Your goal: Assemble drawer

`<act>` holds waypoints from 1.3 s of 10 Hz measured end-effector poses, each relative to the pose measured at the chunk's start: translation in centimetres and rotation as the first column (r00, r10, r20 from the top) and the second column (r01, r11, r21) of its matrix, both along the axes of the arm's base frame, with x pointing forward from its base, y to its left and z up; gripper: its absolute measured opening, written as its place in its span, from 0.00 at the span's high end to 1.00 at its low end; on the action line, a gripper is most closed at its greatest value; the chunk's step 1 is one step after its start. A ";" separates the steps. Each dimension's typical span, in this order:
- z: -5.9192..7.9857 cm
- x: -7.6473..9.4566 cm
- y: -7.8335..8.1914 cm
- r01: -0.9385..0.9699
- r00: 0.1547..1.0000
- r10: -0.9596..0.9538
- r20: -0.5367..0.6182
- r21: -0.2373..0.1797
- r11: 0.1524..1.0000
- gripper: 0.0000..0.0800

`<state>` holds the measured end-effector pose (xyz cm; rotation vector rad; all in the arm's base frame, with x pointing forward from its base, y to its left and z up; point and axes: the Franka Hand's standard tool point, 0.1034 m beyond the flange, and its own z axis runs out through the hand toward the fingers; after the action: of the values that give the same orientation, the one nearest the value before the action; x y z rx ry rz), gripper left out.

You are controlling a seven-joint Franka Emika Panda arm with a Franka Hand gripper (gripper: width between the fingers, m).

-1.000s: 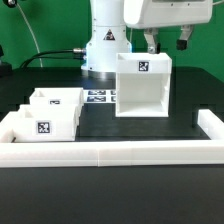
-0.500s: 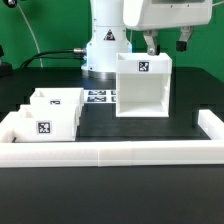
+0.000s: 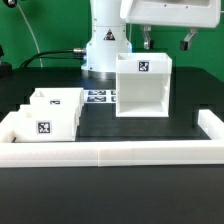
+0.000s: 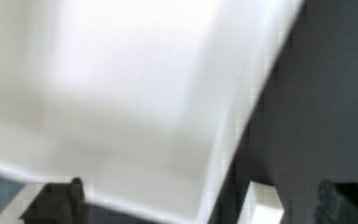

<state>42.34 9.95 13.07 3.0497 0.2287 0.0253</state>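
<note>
The tall white box shell (image 3: 142,88) stands upright at the middle of the table, a square tag on its top front edge. My gripper (image 3: 167,41) hangs just above its top rim, open and empty, touching nothing. Two small white trays stand at the exterior view's left: one in front (image 3: 45,122) with a tag on its face, one behind it (image 3: 58,100). In the wrist view the shell's white surface (image 4: 140,90) fills most of the blurred picture, and two dark fingertips show at the edge.
A long low white wall (image 3: 110,152) borders the table's front and both sides. The marker board (image 3: 98,96) lies flat between the trays and the shell. The robot's white base (image 3: 105,50) stands behind it.
My gripper has moved a little at the same height above the box shell. The shell and both trays have not moved.
</note>
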 end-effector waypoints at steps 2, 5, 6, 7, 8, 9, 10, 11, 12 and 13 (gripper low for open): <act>-1.0 -1.0 0.2 0.066 0.998 -0.066 -0.004 -0.005 0.998 0.19; -0.9 -0.9 0.2 0.066 0.998 -0.066 -0.003 -0.004 0.998 0.19; -0.9 -0.9 0.2 0.067 0.998 -0.067 -0.003 -0.003 0.998 0.19; -1.2 -1.1 0.1 0.112 0.994 -0.112 0.004 0.038 0.993 0.19; -1.8 -1.6 0.2 0.176 0.984 -0.176 0.002 0.074 0.982 0.19; -2.2 -1.8 0.4 0.219 0.976 -0.220 -0.004 0.097 0.971 0.19; -2.5 -1.7 0.6 0.247 0.969 -0.248 -0.005 0.114 0.962 0.19; -2.8 -1.7 0.8 0.260 0.965 -0.261 -0.004 0.123 0.958 0.19; -3.2 -1.9 0.8 0.260 0.966 -0.260 -0.012 0.120 0.958 0.19; -3.4 -2.1 0.9 0.258 0.966 -0.258 -0.016 0.116 0.959 0.19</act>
<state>40.22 10.88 9.66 3.1693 -0.1788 0.0214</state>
